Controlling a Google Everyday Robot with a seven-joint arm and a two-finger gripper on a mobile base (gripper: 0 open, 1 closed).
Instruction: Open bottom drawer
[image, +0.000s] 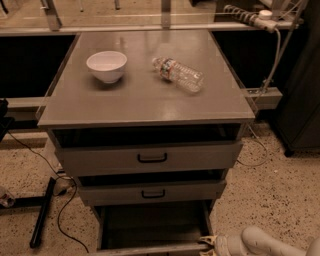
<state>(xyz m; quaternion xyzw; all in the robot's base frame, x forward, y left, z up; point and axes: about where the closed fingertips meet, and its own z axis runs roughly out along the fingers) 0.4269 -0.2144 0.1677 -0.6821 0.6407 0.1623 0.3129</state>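
The grey cabinet has three drawers. The bottom drawer (150, 227) is pulled well out, its dark inside showing; its front edge lies at the picture's lower border and its handle is out of view. The middle drawer (152, 192) and the top drawer (150, 157) stand slightly out, each with a small black loop handle. My gripper (207, 242) is at the lower right, at the right front corner of the bottom drawer, on the end of my white arm (260, 242).
A white bowl (106, 65) and a clear plastic bottle (178, 74) lying on its side rest on the cabinet top (140, 100). Black cables and a black stand leg (42, 212) lie on the speckled floor at left. A dark cabinet (305, 100) stands at right.
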